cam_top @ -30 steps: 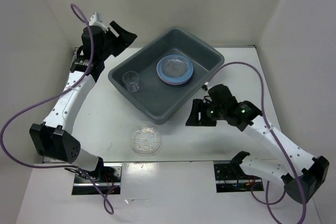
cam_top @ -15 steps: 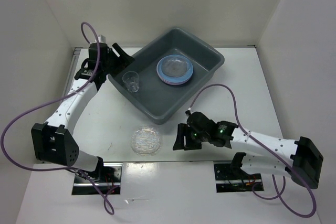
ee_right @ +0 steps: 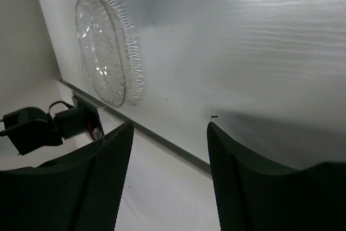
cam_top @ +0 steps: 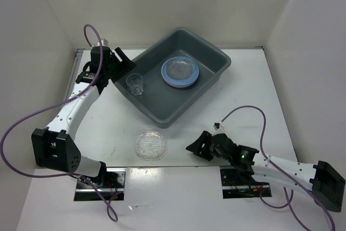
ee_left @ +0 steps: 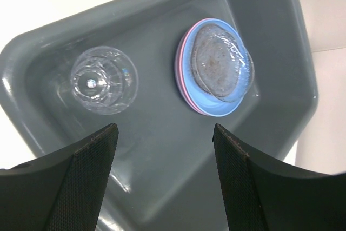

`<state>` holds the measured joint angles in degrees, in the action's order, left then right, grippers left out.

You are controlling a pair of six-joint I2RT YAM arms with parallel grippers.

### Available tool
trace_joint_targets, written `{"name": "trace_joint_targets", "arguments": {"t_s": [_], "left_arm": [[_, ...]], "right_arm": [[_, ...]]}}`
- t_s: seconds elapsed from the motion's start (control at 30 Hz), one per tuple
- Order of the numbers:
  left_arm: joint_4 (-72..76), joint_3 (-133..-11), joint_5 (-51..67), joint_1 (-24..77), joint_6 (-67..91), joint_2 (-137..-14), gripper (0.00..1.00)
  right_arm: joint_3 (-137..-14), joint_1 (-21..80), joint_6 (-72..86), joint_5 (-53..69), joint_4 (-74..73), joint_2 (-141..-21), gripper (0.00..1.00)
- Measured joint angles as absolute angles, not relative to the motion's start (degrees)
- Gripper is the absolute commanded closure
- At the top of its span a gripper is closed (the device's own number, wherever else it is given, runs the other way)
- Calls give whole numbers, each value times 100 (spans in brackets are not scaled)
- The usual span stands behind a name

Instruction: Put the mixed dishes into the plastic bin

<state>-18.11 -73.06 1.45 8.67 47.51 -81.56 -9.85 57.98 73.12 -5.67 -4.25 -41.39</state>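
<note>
Grey bin (cam_top: 213, 61), upper centre, holds stacked plates (cam_top: 180, 72) and clear cup (cam_top: 135, 84); clear textured plate (cam_top: 150, 144) lies on table (cam_top: 246, 93), lower centre. Left end effector (cam_top: 126, 63) and right end effector (cam_top: 195, 149) both spread apart, empty

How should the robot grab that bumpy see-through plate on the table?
By its rim, probably on the edge facing the right gripper, which is open and nearest. The clear textured plate lies flat on the table, wide and shallow, so only the raised, ridged edge gives the jaws something to pinch.
</note>
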Motion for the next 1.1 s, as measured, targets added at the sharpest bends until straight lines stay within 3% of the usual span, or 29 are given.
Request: {"name": "trace_joint_targets", "arguments": {"t_s": [0.13,0.4,0.5,0.73,1.1], "left_arm": [[-1844,-7293,126,862,4661,-8156,21],[-1872,-7131,121,864,4639,-8156,21],[-1896,-7098,117,862,4639,-8156,21],[-1892,-7081,99,864,4628,-8156,21],[-1905,-6971,62,864,4515,-8154,21]], "right_arm": [[-307,5800,7782,-676,-329,-3452,39],[-239,5815,8047,-768,-360,-2604,39],[-421,5824,7953,-827,-366,-3114,39],[-2169,6573,7535,-1448,-270,-5907,37],[-2412,6722,7456,-1737,336,-6602,40]]}}
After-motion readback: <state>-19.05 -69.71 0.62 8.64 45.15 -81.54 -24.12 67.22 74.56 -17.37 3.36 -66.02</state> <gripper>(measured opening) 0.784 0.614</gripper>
